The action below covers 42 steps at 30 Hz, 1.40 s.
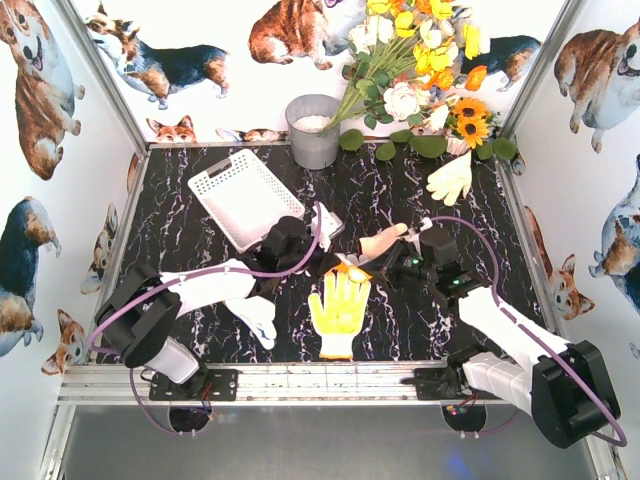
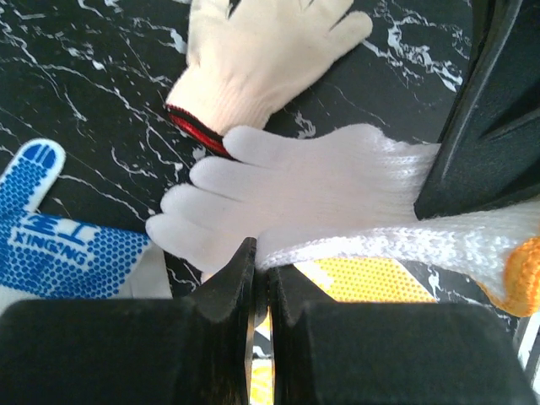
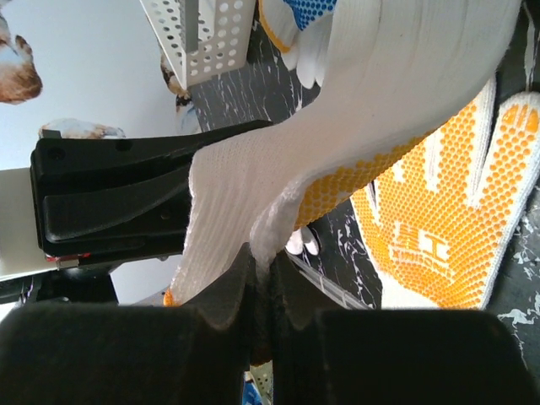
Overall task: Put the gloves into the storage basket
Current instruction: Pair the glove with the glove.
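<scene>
"XINGYNG" on blue-dotted glove (image 2: 52, 246)

Storage basket (image 1: 245, 197): white, lattice walls, set diagonally on the table's far left.
White knit glove (image 2: 337, 186): orange cuff, lifted, stretched taut, pinched at two ends.
Orange-dotted glove (image 1: 338, 305): flat, fingers pointing away, near centre.
Blue-dotted glove (image 2: 51, 236): flat, beside the white fingertips.
Red-cuffed cream glove (image 2: 253, 59): flat, just beyond.
Far cream glove (image 1: 452, 178): right rear corner, apart.

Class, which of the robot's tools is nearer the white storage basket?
Left. The left tool sits just off the near right corner of the storage basket; the right tool is farther right. Both grip one white glove.
</scene>
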{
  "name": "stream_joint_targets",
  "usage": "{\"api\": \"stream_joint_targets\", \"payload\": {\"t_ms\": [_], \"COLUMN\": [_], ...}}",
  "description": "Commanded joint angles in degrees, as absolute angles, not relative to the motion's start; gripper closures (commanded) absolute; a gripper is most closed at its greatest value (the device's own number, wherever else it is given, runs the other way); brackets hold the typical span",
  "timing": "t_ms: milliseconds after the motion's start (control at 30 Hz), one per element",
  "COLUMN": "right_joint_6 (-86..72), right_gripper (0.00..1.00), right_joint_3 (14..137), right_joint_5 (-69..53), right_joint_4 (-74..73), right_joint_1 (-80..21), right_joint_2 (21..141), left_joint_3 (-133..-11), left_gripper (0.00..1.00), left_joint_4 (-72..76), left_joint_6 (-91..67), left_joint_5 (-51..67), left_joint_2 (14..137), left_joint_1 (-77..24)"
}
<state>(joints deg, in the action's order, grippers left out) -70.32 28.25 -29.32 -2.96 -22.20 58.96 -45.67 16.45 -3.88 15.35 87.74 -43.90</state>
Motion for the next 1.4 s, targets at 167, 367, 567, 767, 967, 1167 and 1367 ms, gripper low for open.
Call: {"api": "stream_joint_targets", "payload": {"t_ms": [167,367,567,767,967,1167,1367], "right_joint_6": [-72.13,-72.69,-73.53,-74.92,-76.55,-76.61,-76.93], "right_gripper": [1.0,1.0,1.0,1.0,1.0,1.0,1.0], "right_joint_3": [24.57,23.13,23.27,22.57,21.83,21.1,21.05], "right_joint_5": [-29.25,-29.55,-29.92,-28.42,-26.87,-26.71,-25.8], "right_joint_4": [-2.0,-3.66,-5.15,-6.18,-5.52,-5.2,-4.15], "right_joint_1": [-27.24,-27.77,-29.22,-32.36,-35.22,-36.76,-39.36], "right_joint_2": [56.21,53.8,51.94,51.0,51.3,53.65,56.25], "left_joint_3": [-40.21,-38.36,-37.68,-37.35,-34.24,-31.43,-30.24], "left_gripper": [1.0,1.0,1.0,1.0,1.0,1.0,0.87], "left_joint_4": [16.34,15.48,14.74,13.01,12.5,12.74,12.91], "left_joint_6": [-5.43,-5.45,-5.46,-5.17,-6.74,-8.75,-9.14], "left_joint_5": [14.28,13.75,14.0,13.64,13.43,12.01,10.24], "left_joint_2": [85.11,83.91,83.67,83.05,81.13,79.45,79.07], "left_joint_1": [-42.89,-43.17,-43.38,-43.66,-44.39,-45.03,-45.26]}}
